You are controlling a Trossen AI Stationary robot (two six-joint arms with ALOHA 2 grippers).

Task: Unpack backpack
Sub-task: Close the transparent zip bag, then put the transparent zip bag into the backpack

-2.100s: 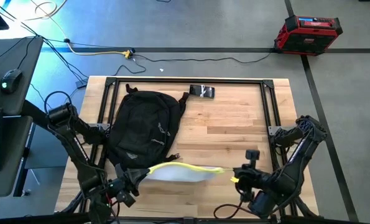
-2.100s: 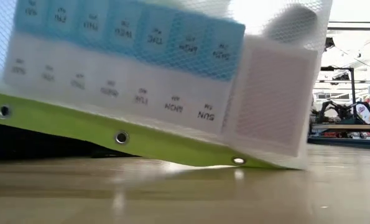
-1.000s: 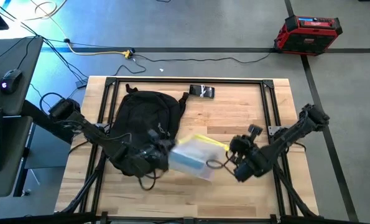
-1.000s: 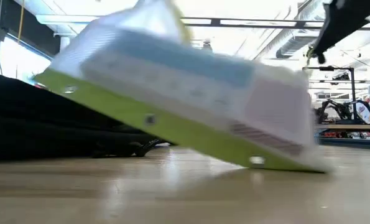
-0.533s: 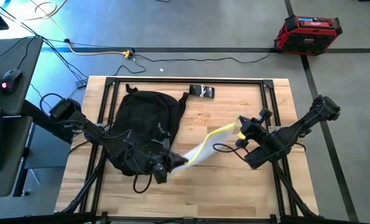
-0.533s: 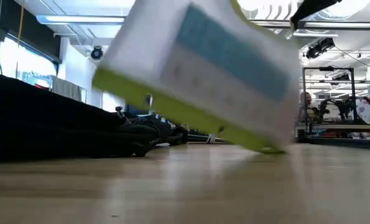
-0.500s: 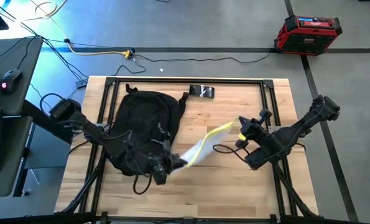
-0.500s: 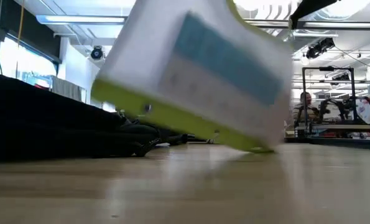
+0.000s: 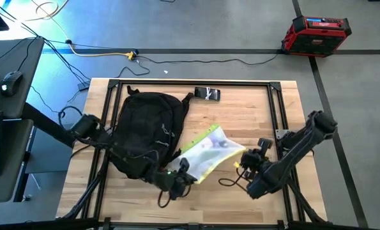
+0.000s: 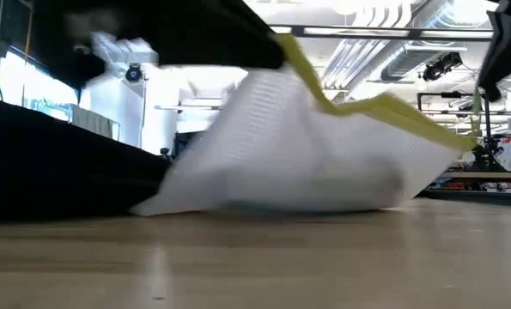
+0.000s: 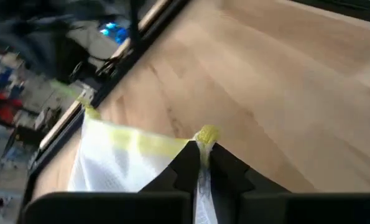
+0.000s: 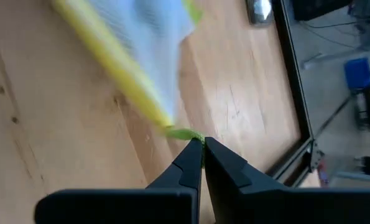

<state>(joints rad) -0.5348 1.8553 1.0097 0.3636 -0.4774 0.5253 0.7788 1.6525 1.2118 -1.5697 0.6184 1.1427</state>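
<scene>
I saw both grippers, left [image 9: 184, 178] and right [image 9: 243, 167], pinching the mesh pouch [image 9: 210, 151] (yellow-edged). It lay beside the backpack [image 9: 145, 131].

Black backpack [image 9: 146, 131], white mesh pouch [image 9: 210, 152] with yellow-green edging, pale wood-grain table [image 9: 241, 115], red case [image 9: 316, 34]

Two black jointed arms w/ cables

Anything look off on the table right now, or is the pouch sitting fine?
The mesh pouch is not lying flat: it sits askew beside the backpack, one yellow-edged end raised. The left gripper and right gripper each pinch a yellow corner. Nothing has spilled.
</scene>
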